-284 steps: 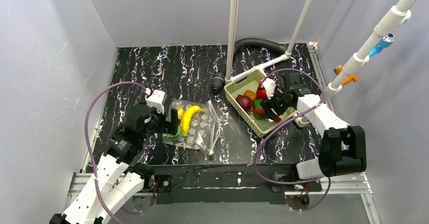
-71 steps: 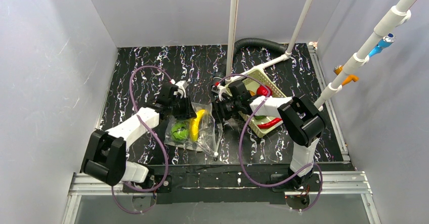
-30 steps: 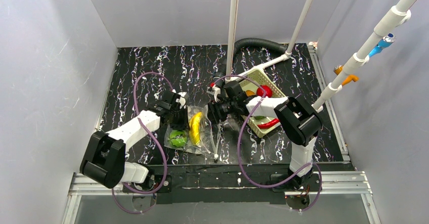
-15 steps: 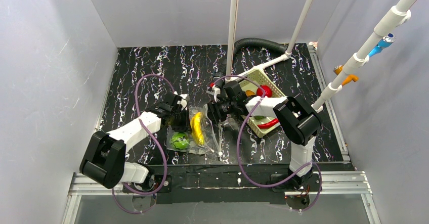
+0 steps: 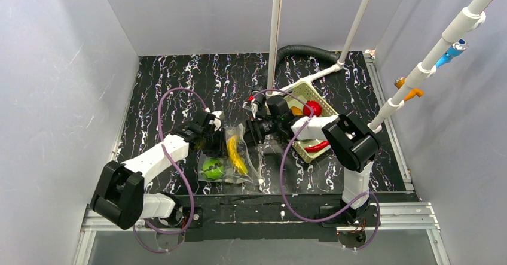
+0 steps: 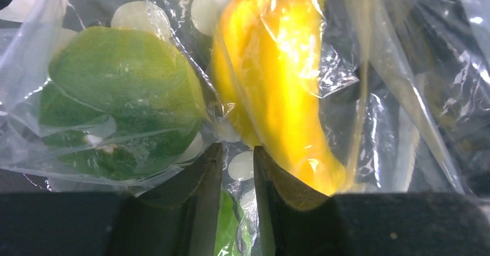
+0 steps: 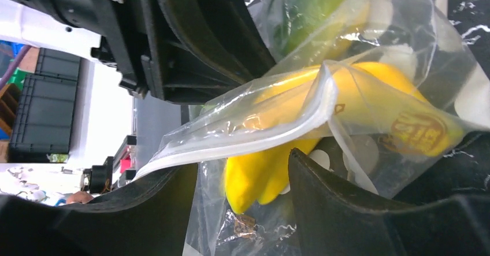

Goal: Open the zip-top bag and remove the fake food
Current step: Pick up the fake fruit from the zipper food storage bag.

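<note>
**Dotted bag sits between both arms, banana and green fruit inside**

The clear zip-top bag with white dots (image 5: 252, 164) lies on the black marbled surface (image 5: 179, 79), near the middle, between the two arms. Inside it are a glossy yellow plastic banana (image 5: 234, 152) and, to its left, a round green plastic fruit (image 5: 211, 168). The left pincer (image 6: 237, 149) is over the middle of the bag, its fingers a narrow gap apart with dotted film lying in that gap. The right pincer (image 7: 242, 163) stands wide apart at the bag's far right edge, with the white zip rim and the banana's end between its fingers. To the right, a pale green slotted plastic basket (image 5: 306, 86) holds a red round fruit (image 5: 311, 107) and a red chili (image 5: 318, 146).
</note>
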